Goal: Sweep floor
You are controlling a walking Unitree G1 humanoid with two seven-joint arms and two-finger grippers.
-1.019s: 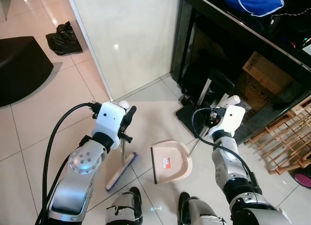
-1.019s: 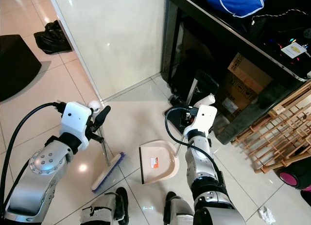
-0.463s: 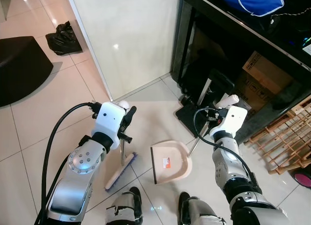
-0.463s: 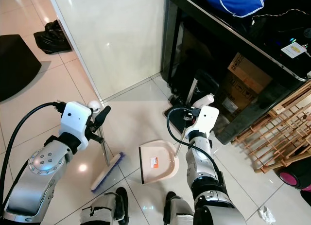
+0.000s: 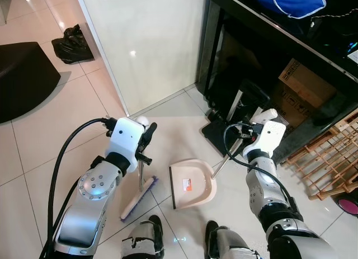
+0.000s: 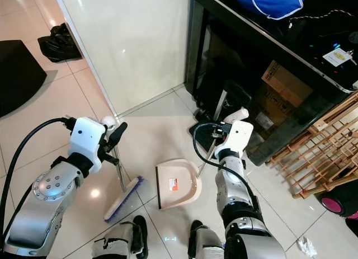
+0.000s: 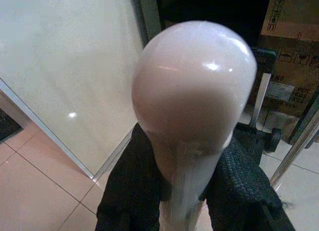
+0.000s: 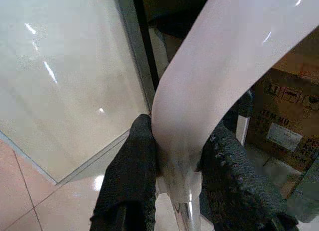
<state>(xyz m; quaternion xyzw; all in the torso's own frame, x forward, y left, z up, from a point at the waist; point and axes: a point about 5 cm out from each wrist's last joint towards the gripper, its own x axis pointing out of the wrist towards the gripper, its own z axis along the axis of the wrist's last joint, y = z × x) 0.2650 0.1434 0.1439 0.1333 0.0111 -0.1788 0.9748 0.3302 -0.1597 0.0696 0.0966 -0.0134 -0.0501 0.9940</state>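
Glossy beige tiled floor [image 5: 50,152], pale wall panel ahead, black cabinet [image 5: 268,63] to the right, wooden rack [image 6: 319,152] at far right, black bag [image 5: 71,43] by the wall at upper left. The left claw [image 5: 146,137] is seen clamped on the pink knob end of the broom handle [image 7: 194,91], fingers [image 7: 132,191] pressed on either side of the shaft. The broom head [image 5: 139,198] is rested on the floor just left of the robot's feet, its long axis angled from near-left to far-right. The right claw [image 6: 226,131] is seen closed around the dustpan handle [image 8: 219,86]. The dustpan [image 5: 192,183] is laid flat on the floor, just right of the broom head but apart from it, its open straight edge turned toward the bristles. Judged: the coming stroke is a rightward one by the left arm, into the pan mouth. No debris can be made out between them.
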